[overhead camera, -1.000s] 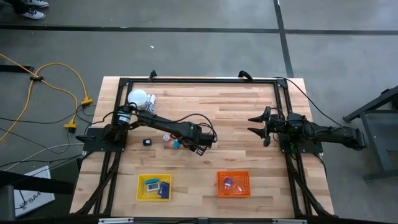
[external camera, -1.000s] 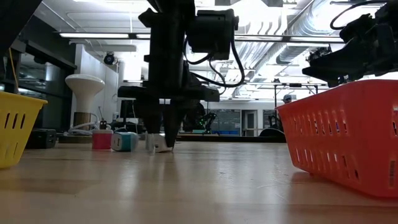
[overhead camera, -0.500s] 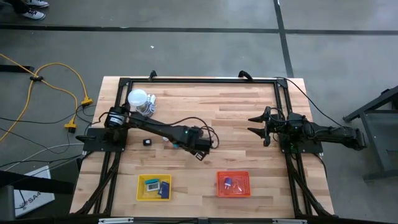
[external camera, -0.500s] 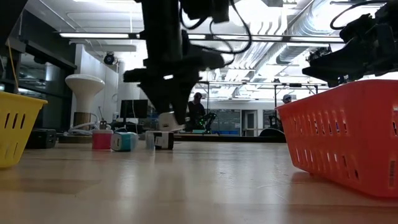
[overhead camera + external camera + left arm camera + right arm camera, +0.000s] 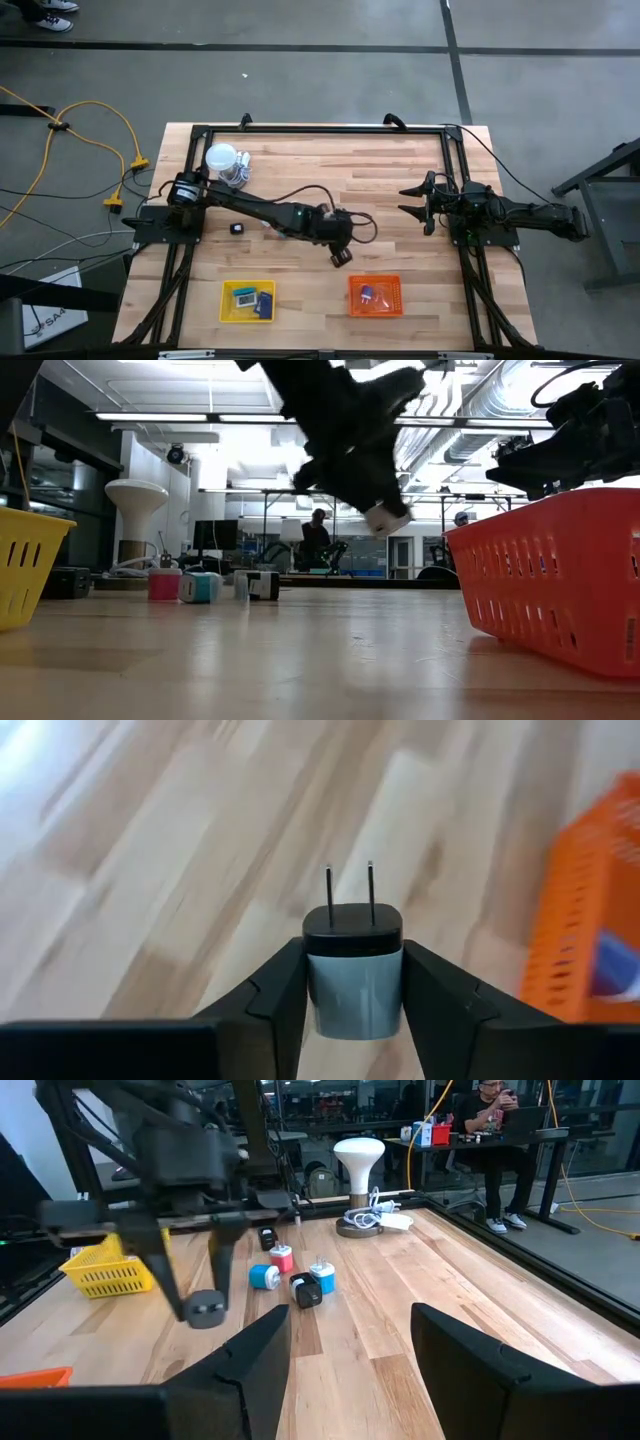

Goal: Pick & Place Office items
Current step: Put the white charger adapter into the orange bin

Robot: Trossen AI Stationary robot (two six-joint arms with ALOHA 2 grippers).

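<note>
Start at the left of the wooden table (image 5: 400, 180): the yellow tray (image 5: 247, 301) sits at about 7 o'clock from the table's middle, with a few small things in it, and more office items (image 5: 293, 1277) lie in a little bunch near 9 o'clock, close to the white globe (image 5: 222, 157). Next comes the left gripper (image 5: 341, 256), up in the air just past the middle, at about 10 o'clock from the orange tray (image 5: 375, 296). Its two fingers (image 5: 270, 995) are partly closed and squeeze a small plug block (image 5: 354, 970) by its two flat sides, with the two thin metal pins sticking out in front. The block sits right between the fingers, touching both, and it is not over the orange tray yet. It looks small, light and hard, so it likely will not squash, but its smooth sides could slip, so the flat sides are the best place to hold, never the thin pins, which might bend. Far at the right, near 3 o'clock, the right gripper (image 5: 408, 199) waits with its fingers spread wide and nothing in them
</note>
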